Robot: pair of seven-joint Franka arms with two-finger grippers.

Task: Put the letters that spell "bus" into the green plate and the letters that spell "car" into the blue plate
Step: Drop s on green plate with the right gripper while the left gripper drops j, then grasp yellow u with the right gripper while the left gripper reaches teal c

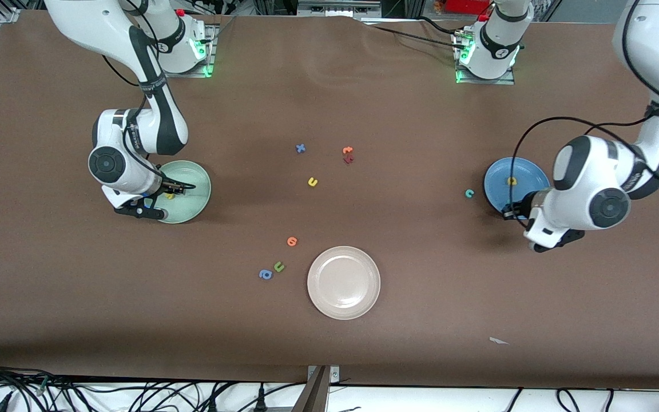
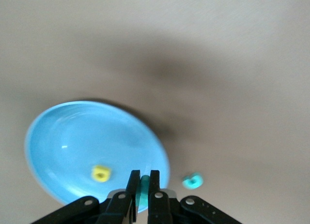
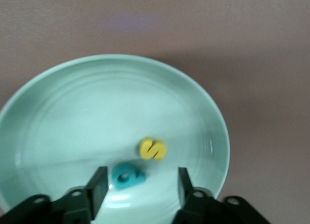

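The green plate (image 1: 192, 200) lies toward the right arm's end of the table. In it are the teal "b" (image 3: 127, 175) and the yellow "s" (image 3: 152, 149). My right gripper (image 3: 140, 183) hangs open low over the plate, the "b" lying loose between its fingers. The yellow "u" (image 1: 312, 182) lies mid-table. Toward the left arm's end, the blue plate (image 2: 72, 137) holds the yellow "a" (image 2: 100, 173). The teal "c" (image 2: 193, 181) lies on the table beside it. My left gripper (image 2: 144, 178) is over the plate's rim, shut on a small teal letter (image 2: 144, 183) seen edge-on.
A cream-white plate (image 1: 344, 282) sits nearest the front camera. Close by it lie an orange letter (image 1: 292, 241), an olive "u" (image 1: 278, 266) and a blue "a" (image 1: 265, 274). A blue "x" (image 1: 300, 149) and orange and red letters (image 1: 348, 154) lie farther back.
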